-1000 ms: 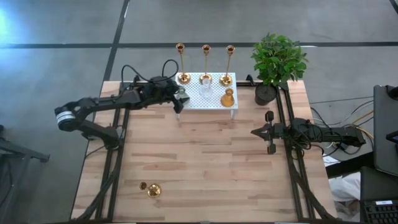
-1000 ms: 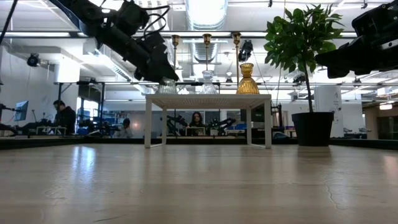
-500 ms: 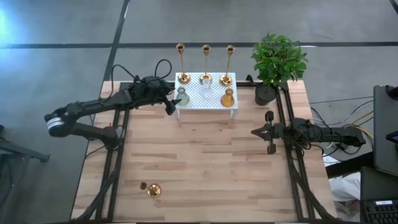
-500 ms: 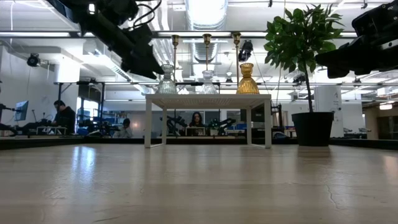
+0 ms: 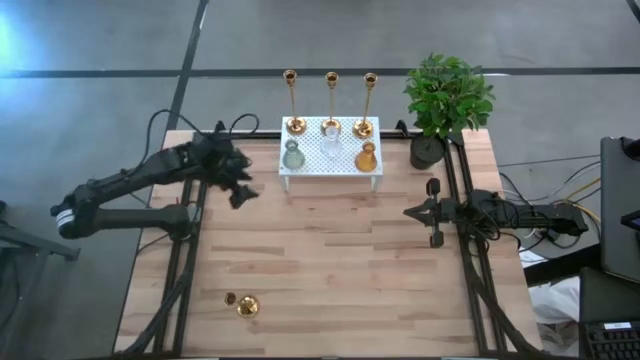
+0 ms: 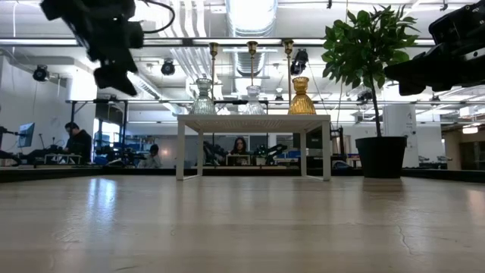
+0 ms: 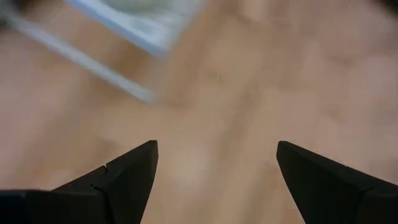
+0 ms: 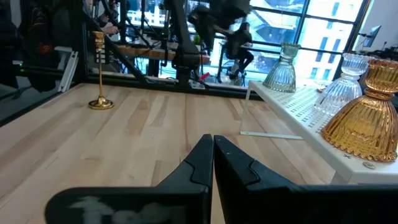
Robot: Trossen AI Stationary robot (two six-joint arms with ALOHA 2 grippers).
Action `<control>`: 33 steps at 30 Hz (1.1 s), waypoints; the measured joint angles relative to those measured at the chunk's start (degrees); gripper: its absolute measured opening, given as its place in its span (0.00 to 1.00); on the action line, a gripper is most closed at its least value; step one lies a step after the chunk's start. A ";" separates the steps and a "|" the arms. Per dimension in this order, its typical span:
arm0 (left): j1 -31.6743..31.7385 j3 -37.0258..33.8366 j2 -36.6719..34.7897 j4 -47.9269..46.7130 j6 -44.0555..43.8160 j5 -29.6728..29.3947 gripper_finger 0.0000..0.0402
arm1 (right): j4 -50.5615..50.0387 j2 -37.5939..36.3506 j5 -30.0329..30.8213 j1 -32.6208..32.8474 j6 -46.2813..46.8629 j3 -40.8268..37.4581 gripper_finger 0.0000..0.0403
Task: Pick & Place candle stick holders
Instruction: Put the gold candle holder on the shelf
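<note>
Running this remotely rn. My left gripper (image 5: 240, 192) is hanging over the desk near the far-left corner, just off the left end of the white stand (image 5: 330, 163), fingers spread wide w/ nothing between them. Right gripper (image 5: 432, 212) is parked by the right edge, fingers pressed together, empty. Three candle stick holders (image 5: 330, 102) stand in a row along the stand's far edge, and the stand also carries two clear glass holders (image 5: 292, 155) and an amber glass holder (image 5: 366, 157). The fourth candle stick holder (image 5: 243, 304) is on its own near the near-left corner of the desk, well apart from everything. It's upright: long axis vertical, flared base flat on the wood, cup pointing straight up, which the right wrist view (image 8: 99, 71) shows nicely. Imo the step in hand is going after that last one. To do it well I'd bring the left arm back toward the near edge, keep the fingers wide, come in level w/ the stem running up between them, and close on the stem low, just above the base. It's thin and shiny so it'll prob slip or tip if I grab near the top. Lift straight up, no dragging, then carry it upright to the stand.
</note>
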 joint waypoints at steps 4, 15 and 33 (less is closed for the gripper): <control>-1.24 0.00 -3.03 -4.10 -2.34 16.79 0.83 | 0.00 0.00 0.01 0.00 0.00 0.00 0.02; -10.42 0.34 -12.87 -32.36 -1.54 26.00 0.83 | 0.00 0.00 0.01 -0.01 0.00 0.00 0.02; -16.92 -19.06 -26.01 -20.95 -7.59 34.38 0.82 | 0.02 0.02 0.06 -0.01 0.00 0.00 0.02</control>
